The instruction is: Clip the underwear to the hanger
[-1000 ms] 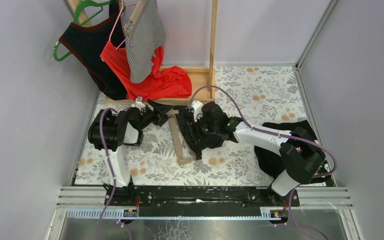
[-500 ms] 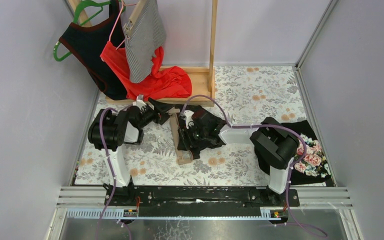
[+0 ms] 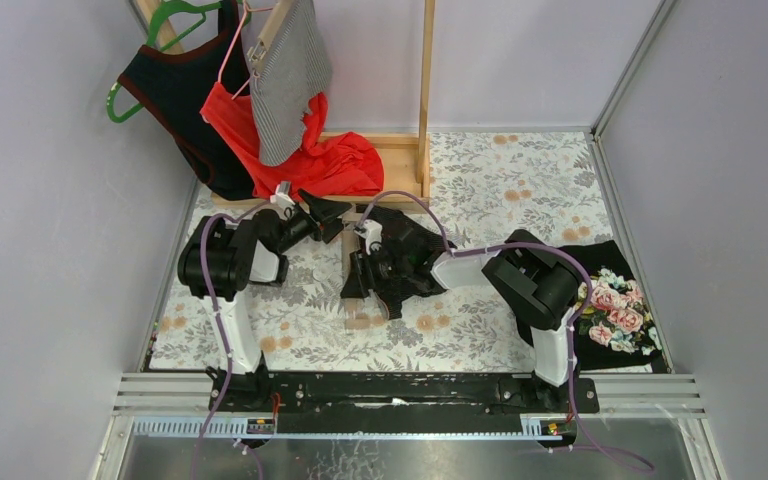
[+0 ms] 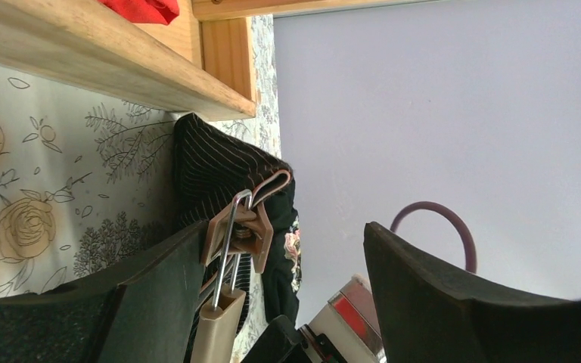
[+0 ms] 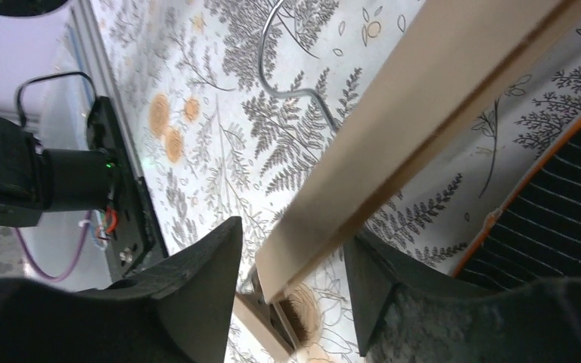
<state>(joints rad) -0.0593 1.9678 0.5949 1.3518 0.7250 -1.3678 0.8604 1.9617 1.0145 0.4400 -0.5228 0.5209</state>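
The wooden hanger bar (image 3: 350, 243) lies on the floral table between the arms. The black striped underwear (image 3: 410, 255) with an orange hem lies to its right. My left gripper (image 3: 332, 213) is open at the bar's far end. In the left wrist view (image 4: 284, 231) the brown hanger clip (image 4: 238, 231) sits against the left finger and pinches the underwear's hem (image 4: 204, 166). My right gripper (image 3: 357, 272) is open and straddles the bar (image 5: 424, 128) near its near end without clamping it (image 5: 291, 234). The underwear (image 5: 567, 212) lies just right of it.
A wooden rack (image 3: 400, 150) stands at the back with a red garment (image 3: 310, 160), a grey striped garment (image 3: 290, 70) and a black top on a green hanger (image 3: 175, 90). A black floral garment (image 3: 610, 300) lies at the right. Grey walls close in on both sides.
My right arm has folded back and its gripper has moved left off the underwear onto the hanger bar, uncovering the floral garment. My left gripper has shifted slightly right and away.
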